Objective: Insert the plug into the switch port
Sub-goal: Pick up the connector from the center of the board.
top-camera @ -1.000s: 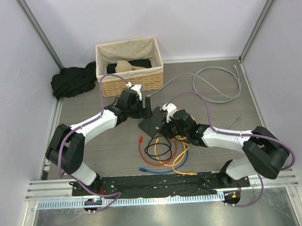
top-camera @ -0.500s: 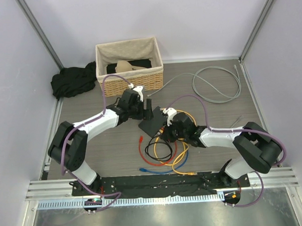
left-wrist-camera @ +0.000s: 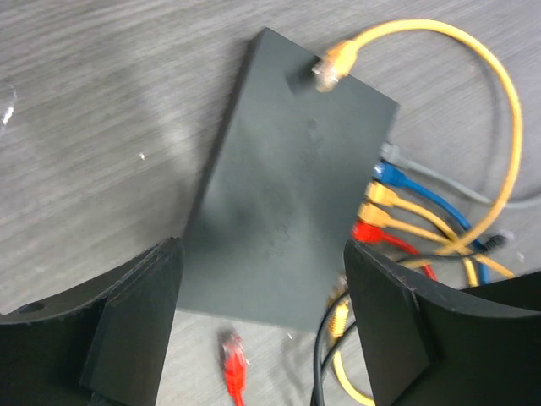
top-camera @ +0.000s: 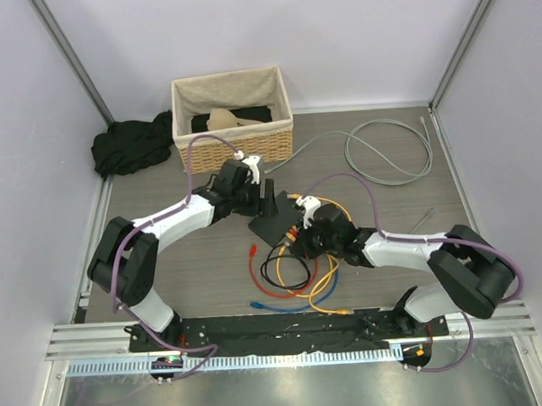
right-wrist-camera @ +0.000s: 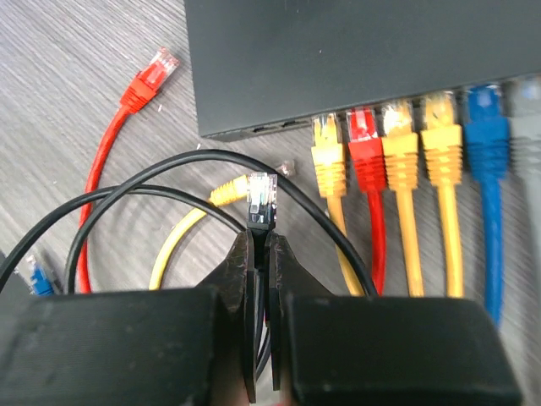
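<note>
from above, your left gripper hovers wide open over the far end of the switch, likely to brace it against the push. its wrist view shows the jaws on either side of the box (not closed on it). in the right wrist view, your right gripper pinches the black plug, nose aimed at the free ports beside the yellow plug.

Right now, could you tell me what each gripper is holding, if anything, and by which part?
The right gripper pinches the black cable just behind its clear plug. The left gripper is open over the switch, holding nothing.
</note>
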You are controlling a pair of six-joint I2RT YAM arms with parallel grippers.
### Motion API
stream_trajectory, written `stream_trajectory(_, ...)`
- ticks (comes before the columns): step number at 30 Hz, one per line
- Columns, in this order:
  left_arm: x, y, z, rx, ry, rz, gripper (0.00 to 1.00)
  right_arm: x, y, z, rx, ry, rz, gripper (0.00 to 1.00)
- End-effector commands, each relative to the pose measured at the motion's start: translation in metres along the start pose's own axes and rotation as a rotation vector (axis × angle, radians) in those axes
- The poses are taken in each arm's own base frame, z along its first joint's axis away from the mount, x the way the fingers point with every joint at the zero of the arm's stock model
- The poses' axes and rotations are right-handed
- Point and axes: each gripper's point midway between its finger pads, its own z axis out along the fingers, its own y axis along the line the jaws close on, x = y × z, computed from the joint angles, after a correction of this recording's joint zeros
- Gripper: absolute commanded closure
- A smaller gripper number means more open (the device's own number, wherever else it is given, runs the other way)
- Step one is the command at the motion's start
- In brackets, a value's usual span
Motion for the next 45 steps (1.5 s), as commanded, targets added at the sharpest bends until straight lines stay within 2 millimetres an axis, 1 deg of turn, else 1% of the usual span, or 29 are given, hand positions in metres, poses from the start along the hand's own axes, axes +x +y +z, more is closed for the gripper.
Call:
stream_trajectory(1, 0.006, -0.027, -0.028, 0.091, -0.014, -0.023, 0.25, -0.027, 0.000, -0.019, 0.046, -0.081, -0.008, 0.99)
stream_trajectory(2, 0.011, -0.032, -0.034, 0.100, -0.009, -0.027, 0.26, -0.028, -0.001, -0.020, 0.049, -0.080, -0.016, 0.99)
stream_trajectory(3, 0.026, -0.039, -0.034, 0.108, 0.021, -0.029, 0.28, -0.027, -0.001, -0.021, 0.052, -0.076, -0.015, 0.99)
stream_trajectory(4, 0.033, -0.043, -0.035, 0.114, 0.033, -0.026, 0.30, -0.025, -0.002, -0.021, 0.054, -0.070, -0.013, 0.99)
stream_trajectory(5, 0.046, -0.051, -0.036, 0.120, 0.063, -0.006, 0.31, -0.023, -0.002, -0.020, 0.053, -0.067, -0.009, 0.99)
stream_trajectory(7, 0.063, -0.052, -0.035, 0.091, 0.103, 0.022, 0.35, -0.023, -0.002, -0.019, 0.052, -0.069, -0.003, 0.99)
stream_trajectory(8, 0.078, -0.056, -0.033, 0.082, 0.147, 0.047, 0.37, -0.021, -0.003, -0.019, 0.051, -0.068, 0.000, 0.99)
stream_trajectory(10, 0.087, -0.054, -0.031, 0.047, 0.174, 0.073, 0.42, -0.023, -0.001, -0.020, 0.046, -0.081, 0.005, 0.99)
stream_trajectory(11, 0.095, -0.053, -0.030, 0.026, 0.199, 0.083, 0.43, -0.023, -0.001, -0.021, 0.045, -0.084, 0.006, 0.99)
stream_trajectory(13, 0.100, -0.044, -0.026, -0.037, 0.211, 0.097, 0.44, -0.023, -0.001, -0.021, 0.046, -0.086, 0.009, 0.99)
stream_trajectory(16, 0.106, -0.040, -0.022, -0.076, 0.229, 0.129, 0.46, -0.021, -0.001, -0.022, 0.042, -0.090, 0.018, 0.99)
stream_trajectory(22, 0.118, -0.042, -0.011, -0.085, 0.272, 0.155, 0.54, -0.019, -0.002, -0.025, 0.043, -0.099, 0.029, 0.99)
stream_trajectory(23, 0.119, -0.043, -0.010, -0.083, 0.275, 0.158, 0.57, -0.020, -0.002, -0.026, 0.043, -0.104, 0.028, 0.99)
stream_trajectory(24, 0.119, -0.044, -0.009, -0.086, 0.274, 0.160, 0.65, -0.020, -0.001, -0.026, 0.042, -0.107, 0.030, 0.99)
stream_trajectory(28, 0.112, -0.054, -0.013, -0.061, 0.246, 0.157, 0.82, -0.020, -0.001, -0.029, 0.043, -0.114, 0.032, 0.99)
stream_trajectory(29, 0.106, -0.058, -0.020, -0.045, 0.223, 0.153, 0.88, -0.020, -0.001, -0.030, 0.042, -0.114, 0.033, 0.99)
stream_trajectory(31, 0.100, -0.063, -0.029, -0.029, 0.194, 0.131, 0.93, -0.023, 0.000, -0.034, 0.041, -0.130, 0.032, 0.99)
stream_trajectory(32, 0.093, -0.068, -0.040, -0.010, 0.160, 0.121, 0.99, -0.024, 0.000, -0.036, 0.043, -0.134, 0.031, 0.99)
stream_trajectory(34, 0.087, -0.070, -0.054, -0.003, 0.122, 0.086, 1.00, -0.034, 0.004, -0.043, 0.037, -0.167, 0.027, 0.99)
stream_trajectory(35, 0.087, -0.065, -0.059, -0.024, 0.100, 0.074, 1.00, -0.037, 0.005, -0.046, 0.037, -0.177, 0.026, 0.99)
stream_trajectory(36, 0.076, -0.068, -0.075, -0.007, 0.044, 0.061, 1.00, -0.041, 0.007, -0.049, 0.031, -0.192, 0.024, 0.99)
stream_trajectory(38, 0.072, -0.059, -0.089, -0.049, -0.003, 0.024, 1.00, -0.052, 0.012, -0.057, 0.017, -0.229, 0.017, 0.99)
stream_trajectory(39, 0.060, -0.060, -0.107, -0.037, -0.070, 0.004, 1.00, -0.056, 0.016, -0.059, 0.003, -0.237, 0.013, 0.99)
stream_trajectory(40, 0.059, -0.053, -0.115, -0.067, -0.091, -0.027, 1.00, -0.062, 0.020, -0.063, -0.011, -0.254, 0.011, 0.99)
stream_trajectory(41, 0.055, -0.040, -0.122, -0.126, -0.139, -0.052, 1.00, -0.064, 0.021, -0.064, -0.017, -0.262, 0.009, 0.99)
stream_trajectory(42, 0.049, -0.035, -0.136, -0.140, -0.195, -0.077, 1.00, -0.065, 0.024, -0.064, -0.028, -0.264, 0.004, 0.99)
stream_trajectory(43, 0.052, -0.024, -0.143, -0.183, -0.206, -0.095, 1.00, -0.067, 0.026, -0.065, -0.039, -0.267, 0.001, 0.99)
stream_trajectory(44, 0.053, -0.005, -0.149, -0.268, -0.255, -0.167, 1.00, -0.069, 0.028, -0.063, -0.046, -0.273, -0.001, 0.99)
stream_trajectory(45, 0.055, 0.004, -0.156, -0.308, -0.275, -0.201, 1.00, -0.070, 0.028, -0.062, -0.050, -0.273, 0.001, 0.99)
